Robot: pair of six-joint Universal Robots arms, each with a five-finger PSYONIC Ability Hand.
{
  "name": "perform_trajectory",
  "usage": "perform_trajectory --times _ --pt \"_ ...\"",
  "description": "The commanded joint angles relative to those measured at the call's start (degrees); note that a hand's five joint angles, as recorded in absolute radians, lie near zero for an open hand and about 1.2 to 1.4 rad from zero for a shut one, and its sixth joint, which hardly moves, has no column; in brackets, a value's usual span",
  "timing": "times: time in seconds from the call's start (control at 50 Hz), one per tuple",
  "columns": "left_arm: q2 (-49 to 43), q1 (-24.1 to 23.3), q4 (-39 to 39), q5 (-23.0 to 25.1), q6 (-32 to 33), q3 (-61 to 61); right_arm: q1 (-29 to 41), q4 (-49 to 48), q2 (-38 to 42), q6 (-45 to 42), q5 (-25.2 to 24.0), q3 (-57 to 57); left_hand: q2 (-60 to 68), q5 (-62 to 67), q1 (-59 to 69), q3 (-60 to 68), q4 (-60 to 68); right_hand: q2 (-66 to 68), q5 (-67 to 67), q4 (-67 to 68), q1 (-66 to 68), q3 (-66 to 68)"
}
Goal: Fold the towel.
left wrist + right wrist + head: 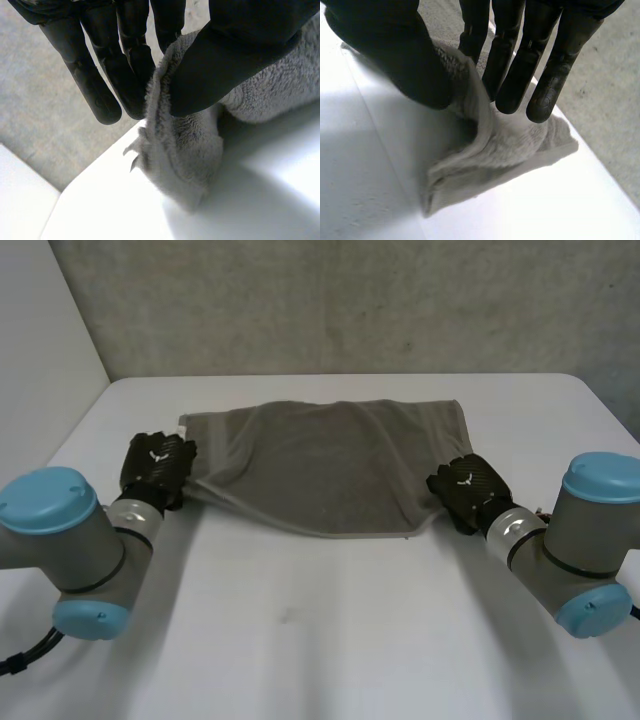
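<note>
A grey towel lies across the far half of the white table, its near edge lifted at both ends and sagging in the middle. My left hand is at the towel's near left corner; in the left wrist view its thumb and fingers pinch the towel's edge. My right hand is at the near right corner, where thumb and fingers pinch the towel corner, which hangs down folded onto the table.
A grey wall stands behind the table's far edge. Bare white tabletop stretches between my two arms in front of the towel.
</note>
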Motion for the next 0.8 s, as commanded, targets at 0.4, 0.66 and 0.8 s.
perform_trajectory --times 0.4,0.66,0.8 --pt "4.3 2.6 -0.7 -0.3 -0.8 -2.6 -7.0 7.1 -2.3 36.3 13.6 0.3 10.3 10.5 11.1 10.3 10.2 -8.2 -8.7 -9.2 2.1 -9.0" --pt "4.7 2.5 -0.7 -0.2 -0.7 -3.7 -6.7 7.9 -1.4 38.1 8.1 0.6 10.3 10.5 11.1 10.3 10.2 -12.2 -12.7 -13.2 -1.9 -13.0" --pt "4.9 2.5 -0.7 -0.2 -0.7 -3.8 -6.7 8.2 -1.5 41.8 7.8 0.4 10.3 10.5 11.1 10.3 10.2 -11.8 -12.4 -12.9 -1.5 -12.6"
